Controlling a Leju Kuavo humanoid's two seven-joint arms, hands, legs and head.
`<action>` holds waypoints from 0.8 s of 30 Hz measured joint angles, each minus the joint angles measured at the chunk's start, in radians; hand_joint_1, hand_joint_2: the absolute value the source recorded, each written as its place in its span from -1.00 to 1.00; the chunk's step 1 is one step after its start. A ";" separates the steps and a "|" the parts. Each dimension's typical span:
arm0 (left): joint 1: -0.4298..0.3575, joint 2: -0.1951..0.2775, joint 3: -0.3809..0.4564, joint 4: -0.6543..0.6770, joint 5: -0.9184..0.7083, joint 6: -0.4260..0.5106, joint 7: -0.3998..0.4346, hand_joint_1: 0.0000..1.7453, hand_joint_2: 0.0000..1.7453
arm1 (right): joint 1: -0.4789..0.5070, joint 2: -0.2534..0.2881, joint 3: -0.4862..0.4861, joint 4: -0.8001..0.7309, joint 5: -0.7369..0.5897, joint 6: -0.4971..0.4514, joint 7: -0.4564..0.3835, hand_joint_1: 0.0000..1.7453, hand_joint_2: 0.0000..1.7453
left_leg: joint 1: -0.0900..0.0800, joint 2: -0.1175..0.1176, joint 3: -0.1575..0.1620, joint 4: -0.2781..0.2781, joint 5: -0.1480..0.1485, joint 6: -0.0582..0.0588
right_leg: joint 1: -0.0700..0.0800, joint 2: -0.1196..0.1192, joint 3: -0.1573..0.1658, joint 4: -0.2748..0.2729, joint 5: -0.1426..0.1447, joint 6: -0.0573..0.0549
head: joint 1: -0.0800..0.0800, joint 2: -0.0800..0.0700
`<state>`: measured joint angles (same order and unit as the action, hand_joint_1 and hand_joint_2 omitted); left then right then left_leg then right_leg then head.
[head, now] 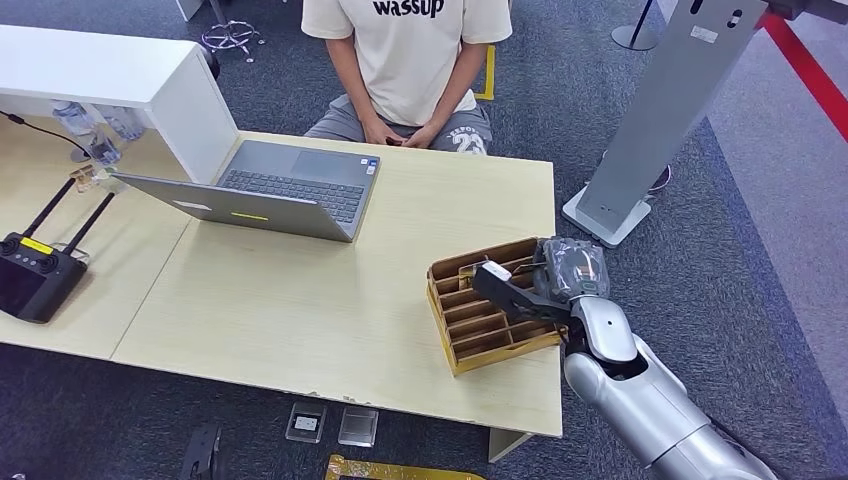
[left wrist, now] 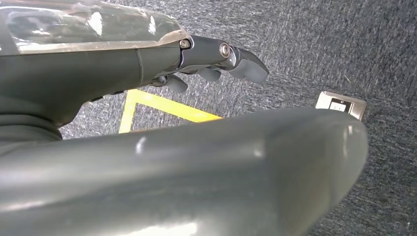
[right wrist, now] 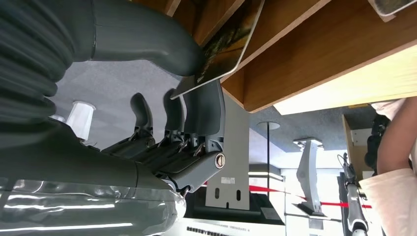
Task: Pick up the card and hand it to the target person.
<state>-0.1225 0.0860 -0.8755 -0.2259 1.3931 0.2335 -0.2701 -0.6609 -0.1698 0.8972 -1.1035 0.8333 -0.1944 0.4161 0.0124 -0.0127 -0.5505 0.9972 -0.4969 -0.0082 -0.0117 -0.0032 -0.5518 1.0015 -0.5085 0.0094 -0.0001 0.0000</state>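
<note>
The card (right wrist: pixel 223 46) is thin, stiff, light and probably slick, so I pinch its free corner between thumb and finger. It sits in the wooden rack (head: pixel 470 325) at the counter (head: pixel 330 300) edge. My right robot hand (head: pixel 535 285) reaches over the rack, wrist bent; my left robot hand (left wrist: pixel 216 61) hangs toward the floor, fingers loosely curled, holding nothing

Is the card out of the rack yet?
No: the card sits partly in the wooden rack, pinched by the right hand.

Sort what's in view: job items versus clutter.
Job: card, pinched by the right hand; wooden slotted rack; seated person.
Clutter: laptop, black remote controller, grey stand, water bottles.
</note>
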 joint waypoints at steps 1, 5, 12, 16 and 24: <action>0.000 0.000 0.000 0.000 0.001 0.000 0.000 -1.00 -1.00 | 0.000 0.000 0.000 0.000 0.000 -0.002 0.000 0.54 1.00 | 0.000 0.000 0.000 0.000 0.000 0.000 | 0.000 0.000 0.000 0.000 0.000 0.000 | 0.000 0.000; 0.000 0.000 0.000 0.000 0.003 0.000 0.000 -1.00 -1.00 | 0.000 0.000 0.000 0.001 0.001 -0.004 -0.001 0.56 1.00 | 0.000 0.000 0.000 0.000 0.000 0.000 | 0.000 0.000 0.000 0.000 0.000 0.000 | 0.000 0.000; 0.000 0.000 0.000 0.000 0.004 0.000 -0.006 -1.00 0.00 | -0.003 0.001 0.000 0.006 0.002 -0.007 -0.002 0.65 1.00 | 0.000 0.000 0.000 0.000 0.000 0.000 | 0.000 0.000 0.000 0.000 0.000 0.000 | 0.000 0.000; 0.000 0.000 0.000 0.000 0.004 -0.006 -0.008 -1.00 1.00 | -0.007 0.004 0.000 0.014 0.002 -0.007 -0.003 0.64 1.00 | 0.000 0.000 0.000 0.000 0.000 0.000 | 0.000 0.000 0.000 0.000 0.000 0.000 | 0.000 0.000; 0.001 0.000 0.000 0.000 -0.004 -0.046 -0.032 -1.00 1.00 | -0.008 0.005 -0.001 0.017 -0.013 -0.006 0.001 0.64 1.00 | 0.000 0.000 0.000 0.000 0.000 0.000 | 0.000 0.000 0.000 0.000 0.000 0.000 | 0.000 0.000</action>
<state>-0.1215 0.0862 -0.8759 -0.2258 1.3891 0.1877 -0.3023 -0.6694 -0.1645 0.8966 -1.0867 0.8208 -0.2005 0.4169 0.0124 -0.0127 -0.5503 0.9972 -0.4968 -0.0082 -0.0117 -0.0032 -0.5517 1.0015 -0.5085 0.0094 0.0002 0.0000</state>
